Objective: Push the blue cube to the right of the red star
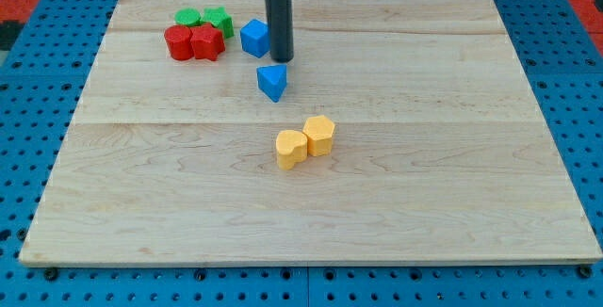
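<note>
A blue cube point(254, 38) sits near the view's top, just right of a red star point(207, 41). A small gap shows between them. My tip point(280, 58) is down on the board, close to the cube's right side and just above a second blue block point(272, 82), which looks wedge-shaped. The rod rises straight up out of the view's top.
A red block point(178, 42) touches the red star's left side. Two green blocks point(187, 17) point(219, 20) sit just above the red ones. Two yellow blocks point(291, 148) point(319, 135) lie together near the board's middle. The wooden board point(452, 156) has blue pegboard around it.
</note>
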